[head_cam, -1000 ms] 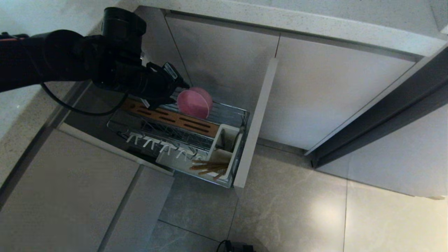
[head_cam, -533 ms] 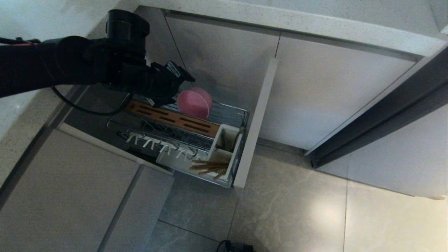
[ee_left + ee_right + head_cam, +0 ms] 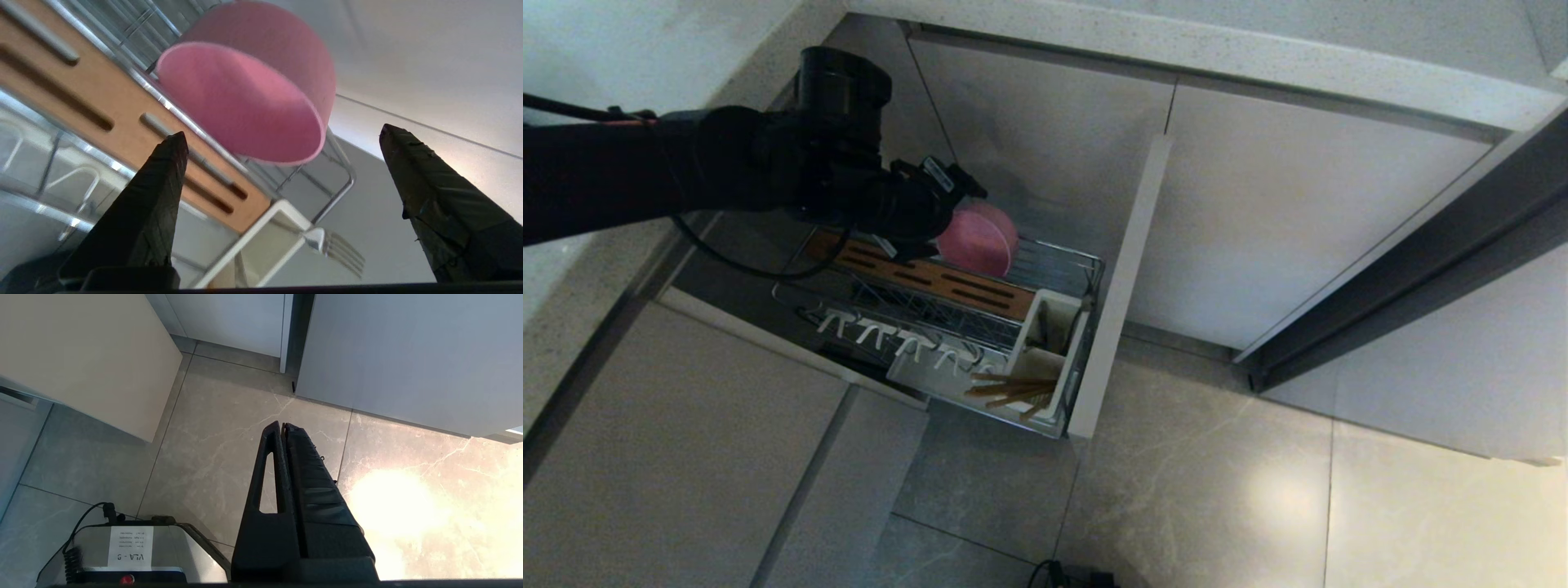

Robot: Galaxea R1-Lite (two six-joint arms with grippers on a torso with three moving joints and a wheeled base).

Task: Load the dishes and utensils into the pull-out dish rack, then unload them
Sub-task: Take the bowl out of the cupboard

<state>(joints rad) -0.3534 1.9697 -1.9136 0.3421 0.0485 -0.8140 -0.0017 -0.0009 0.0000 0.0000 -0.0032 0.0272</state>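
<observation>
From the upper left of the head view the left arm reaches in, and the left gripper (image 3: 960,192) hangs at the near edge of the pink bowl (image 3: 978,238), its fingers (image 3: 163,179) spread wide with nothing between them. The bowl stands on its edge on the chrome wires of the pull-out dish rack (image 3: 1078,269), just above the slotted wooden strip (image 3: 931,282), mouth turned toward the wrist camera, sitting ahead of the two fingertips and a little toward one side of the gap, not touching either as far as I can see. My worry: a bowl balanced on its rim like that could roll or tip if a finger clips it, or slide off the wires if the grip closes off-centre. Further down and right, the chopsticks (image 3: 1009,390) lie bundled in the white caddy (image 3: 1054,327), near the beige front panel (image 3: 1123,278). The right gripper (image 3: 284,426), pressed together, hangs parked over the floor tiles (image 3: 220,428)
</observation>
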